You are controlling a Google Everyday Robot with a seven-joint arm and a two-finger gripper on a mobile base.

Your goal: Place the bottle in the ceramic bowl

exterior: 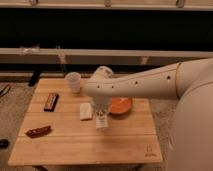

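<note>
My gripper (101, 111) hangs from the white arm that reaches in from the right, over the middle of the wooden table (85, 145). It is shut on the bottle (102, 122), a small whitish bottle that hangs below the fingers, well above the tabletop. The ceramic bowl (122, 106), shallow and orange-brown, sits on the table just to the right of the gripper and slightly behind it; the arm hides part of its left rim. The bottle is beside the bowl, not over it.
A translucent plastic cup (73, 82) stands at the back of the table. A pale rectangular block (86, 111) lies just left of the gripper. A dark flat bar (51, 101) lies at the left, and a reddish-brown object (38, 131) lies near the front left corner.
</note>
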